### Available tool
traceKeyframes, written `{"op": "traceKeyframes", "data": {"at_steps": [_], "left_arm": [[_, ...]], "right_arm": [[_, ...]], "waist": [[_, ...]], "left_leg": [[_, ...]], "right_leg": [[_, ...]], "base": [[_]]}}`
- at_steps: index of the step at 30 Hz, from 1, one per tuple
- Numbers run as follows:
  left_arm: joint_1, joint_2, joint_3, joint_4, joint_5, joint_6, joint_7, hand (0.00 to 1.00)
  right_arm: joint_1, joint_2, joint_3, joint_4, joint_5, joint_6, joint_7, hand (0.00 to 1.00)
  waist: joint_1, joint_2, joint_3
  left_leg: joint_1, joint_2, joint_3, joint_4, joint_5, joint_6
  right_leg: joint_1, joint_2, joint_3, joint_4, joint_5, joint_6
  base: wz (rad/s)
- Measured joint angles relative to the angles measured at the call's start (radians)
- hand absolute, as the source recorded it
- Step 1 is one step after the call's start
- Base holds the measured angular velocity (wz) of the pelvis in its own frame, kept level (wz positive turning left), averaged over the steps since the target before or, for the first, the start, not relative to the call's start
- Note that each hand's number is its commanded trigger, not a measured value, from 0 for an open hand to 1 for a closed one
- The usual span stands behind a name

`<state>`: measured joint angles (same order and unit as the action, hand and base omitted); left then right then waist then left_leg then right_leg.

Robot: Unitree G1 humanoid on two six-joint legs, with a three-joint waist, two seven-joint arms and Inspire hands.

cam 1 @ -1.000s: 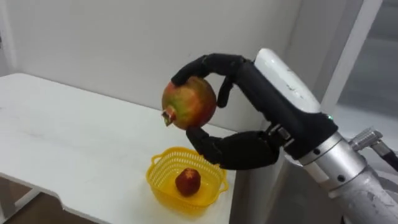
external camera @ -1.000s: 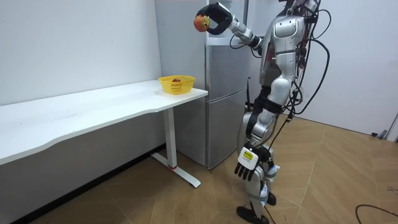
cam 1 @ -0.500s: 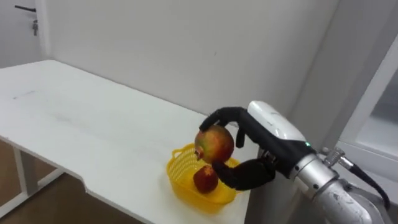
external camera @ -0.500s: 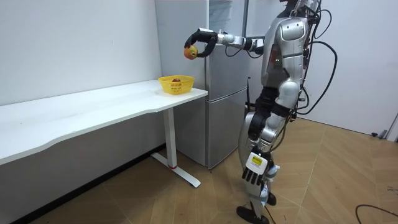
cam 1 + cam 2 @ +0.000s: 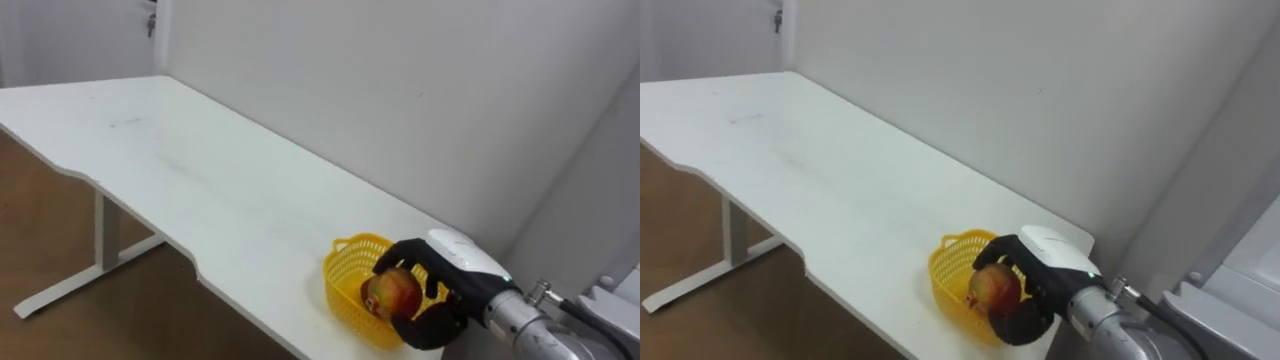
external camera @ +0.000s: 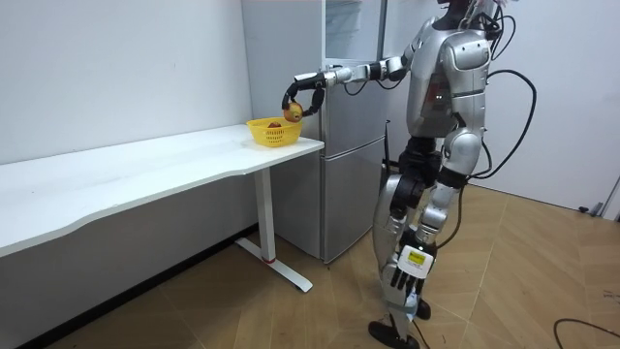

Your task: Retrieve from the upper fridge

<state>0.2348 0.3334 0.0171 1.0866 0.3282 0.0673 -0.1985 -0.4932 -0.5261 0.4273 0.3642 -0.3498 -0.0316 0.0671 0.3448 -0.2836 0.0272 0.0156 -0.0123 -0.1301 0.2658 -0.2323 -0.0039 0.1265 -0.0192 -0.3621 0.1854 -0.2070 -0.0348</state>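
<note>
Here: pomegranate [image 5: 392,294] gripped in right hand [image 5: 452,290], over basket [image 5: 340,270].

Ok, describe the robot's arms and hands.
The right hand has black fingers, a smooth white shell on its back and a silver-grey metal forearm behind. The left hand is dark too, with a white tag bearing a yellow mark.

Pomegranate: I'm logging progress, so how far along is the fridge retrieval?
Done: the pomegranate is out of the fridge and at the table. In hand: the right hand has its fingers curled round it, just over the yellow basket. Left: lower it in and let go. The left hand hangs by the leg.
</note>
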Motion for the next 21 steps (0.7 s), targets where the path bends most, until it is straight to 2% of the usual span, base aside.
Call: {"op": "traceKeyframes", "data": {"at_steps": [4, 12, 13, 14, 21], "left_arm": [[-0.007, 0.003, -0.002, 0.001, 0.009, 0.003, -0.011, 0.0], [0.006, 0.009, 0.0, 0.003, 0.031, 0.019, -0.012, 0.0], [0.005, 0.01, 0.0, 0.003, 0.035, 0.02, -0.011, 0.0], [0.005, 0.01, -0.001, 0.003, 0.036, 0.02, -0.011, 0.0], [0.003, 0.01, -0.001, 0.003, 0.036, 0.037, -0.009, 0.0]], "right_arm": [[-0.018, 0.0, 0.0, 0.067, 0.0, 0.003, -0.004, 1.0], [-0.021, 0.0, 0.0, 0.124, -0.007, 0.003, -0.011, 1.0], [-0.022, 0.0, 0.0, 0.126, -0.01, 0.007, -0.011, 0.64], [-0.023, 0.0, 0.0, 0.128, -0.01, 0.01, -0.011, 0.0], [-0.051, 0.0, 0.0, 0.147, -0.009, 0.013, -0.023, 0.0]], "waist": [[-0.002, -0.001, 0.0], [0.004, -0.013, -0.0035], [0.005, -0.015, -0.0023], [0.006, -0.016, -0.0019], [0.009, -0.02, -0.0008]], "left_leg": [[-0.025, -0.003, -0.012, 0.021, 0.0, -0.001], [-0.029, -0.004, -0.013, 0.027, 0.0, -0.001], [-0.029, -0.004, -0.013, 0.027, 0.0, -0.001], [-0.029, -0.004, -0.013, 0.027, 0.0, -0.001], [-0.031, -0.005, -0.014, 0.027, 0.0, -0.001]], "right_leg": [[-0.006, -0.006, -0.026, 0.0, 0.0, 0.0], [-0.005, -0.006, -0.029, 0.001, 0.0, 0.0], [-0.006, -0.007, -0.029, 0.001, 0.0, 0.0], [-0.006, -0.007, -0.03, 0.001, 0.0, 0.0], [-0.006, -0.007, -0.037, 0.0, 0.0, 0.0]], "base": [[0.15], [0.03], [0.0], [0.0], [0.0]]}}
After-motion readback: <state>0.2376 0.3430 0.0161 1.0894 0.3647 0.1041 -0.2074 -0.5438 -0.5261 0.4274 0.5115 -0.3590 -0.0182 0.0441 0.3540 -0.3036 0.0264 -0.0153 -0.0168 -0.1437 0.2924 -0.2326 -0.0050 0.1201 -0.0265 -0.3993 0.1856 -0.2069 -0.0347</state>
